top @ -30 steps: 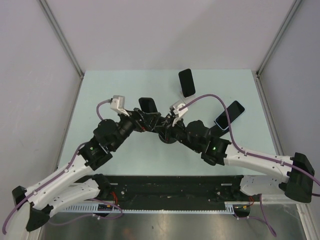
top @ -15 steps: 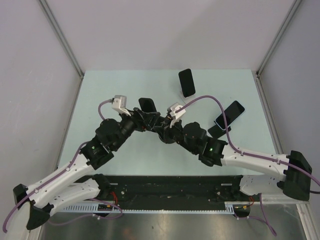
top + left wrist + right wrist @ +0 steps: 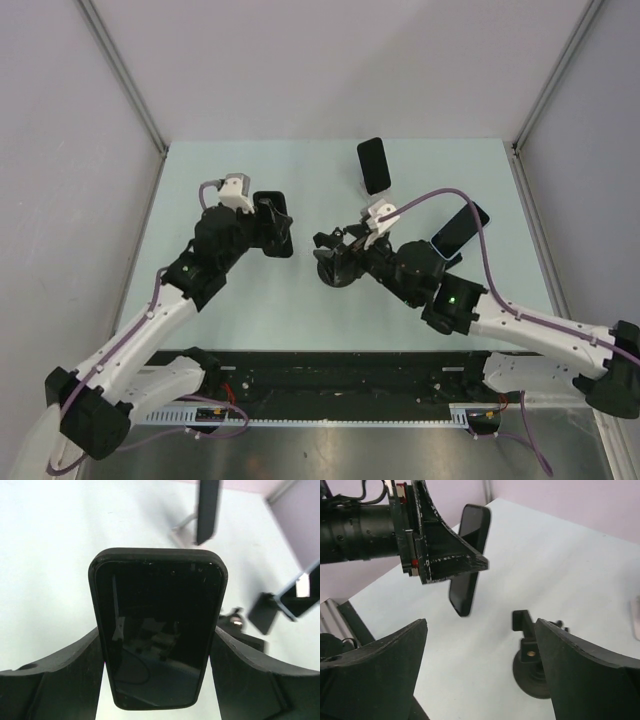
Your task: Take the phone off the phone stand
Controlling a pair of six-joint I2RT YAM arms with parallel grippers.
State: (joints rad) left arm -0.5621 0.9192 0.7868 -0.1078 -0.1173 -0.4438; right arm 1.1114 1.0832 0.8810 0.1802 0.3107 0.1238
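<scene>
A black phone [image 3: 272, 222] hangs in the air left of the stand, with my left gripper [image 3: 266, 225] shut on its long sides. The left wrist view shows the phone [image 3: 157, 630] filling the gap of the left gripper [image 3: 156, 645], its dark screen facing the camera. The black phone stand [image 3: 333, 270] sits on the table with its clamp empty; in the right wrist view the stand [image 3: 530, 665] is low beside the right finger. My right gripper [image 3: 330, 250] [image 3: 481, 625] stands open near the stand without touching it. That view also shows the phone [image 3: 469, 560] held clear of the stand.
Another dark phone on a white stand [image 3: 374, 165] stands at the back of the table. A phone with a light blue edge [image 3: 460, 228] leans on a stand at the right, close behind my right arm. Grey walls enclose the pale green table [image 3: 200, 310].
The left arm has carried the phone off the stand, leftward and away. The right gripper, shut at the stand before, has opened and drawn back slightly to the right.
</scene>
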